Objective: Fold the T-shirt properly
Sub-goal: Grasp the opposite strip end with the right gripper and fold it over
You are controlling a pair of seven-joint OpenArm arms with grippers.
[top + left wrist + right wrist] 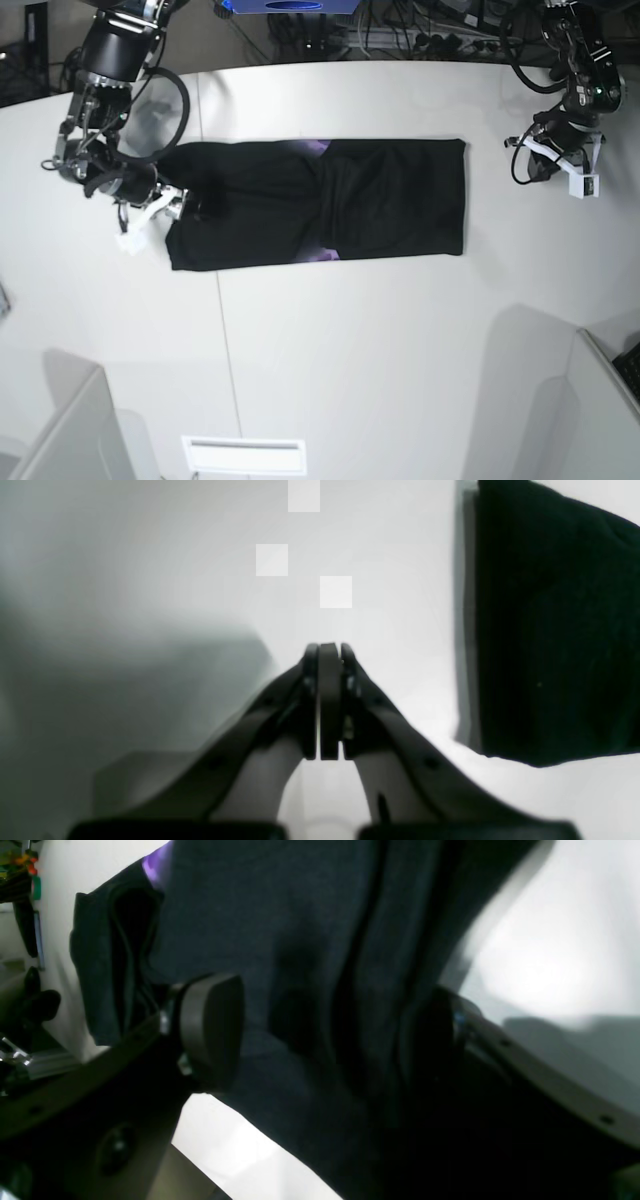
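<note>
The right gripper (325,1035) straddles the left end of the black cotton T-shirt (320,205), jaws spread, ungrasped. The left gripper (328,652) idles clenched, empty. Next: pinch, fold rightward.

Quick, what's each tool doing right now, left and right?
Left tool: closed, holding nothing, off to the side of the T-shirt.
Right tool: open wide, its fingers astride the T-shirt's end.

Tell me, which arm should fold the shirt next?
Probably the right. Its gripper is at the shirt's end, jaws wide open with cloth between them. The left gripper is shut and off to the side, clear of the cloth.
</note>
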